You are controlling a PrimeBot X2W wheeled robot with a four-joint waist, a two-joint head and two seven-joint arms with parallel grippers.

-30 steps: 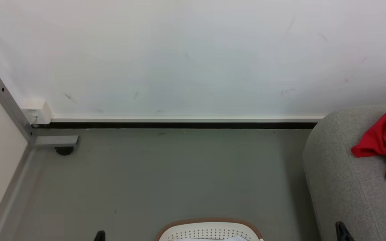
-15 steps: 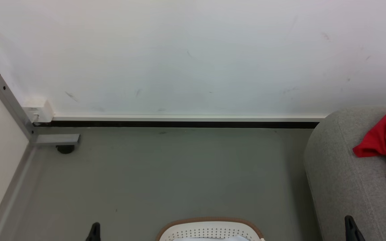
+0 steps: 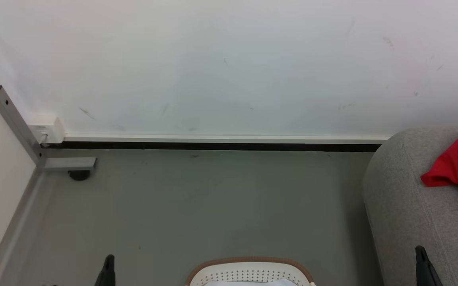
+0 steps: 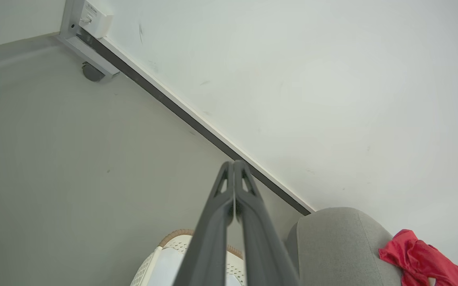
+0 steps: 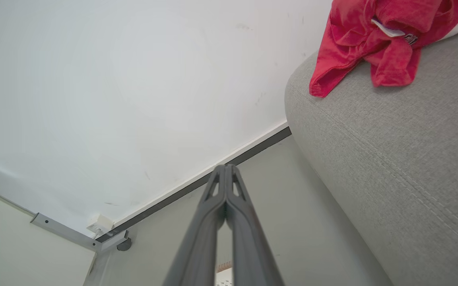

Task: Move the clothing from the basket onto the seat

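I see the red clothing (image 5: 372, 39) lying crumpled on the grey seat (image 5: 392, 167) by its rounded arm. It sits up and to the right of my right claw (image 5: 225, 167) and well apart from it, with a white tag showing in its folds. That claw is pinched fully closed with nothing between its fingers, hanging just beside the seat. My left claw (image 4: 233, 163) is closed and empty too. The basket (image 3: 249, 273), a pale cloth (image 3: 249, 283) inside it, stands between the two claws. Ahead of both claws the grey floor (image 3: 213, 206) runs to a dark skirting strip (image 3: 213, 146) under a white wall (image 3: 213, 71). Far off to the left claw's side are a metal frame leg (image 3: 14, 123) on a caster (image 3: 80, 175) and a white socket box (image 3: 46, 129).
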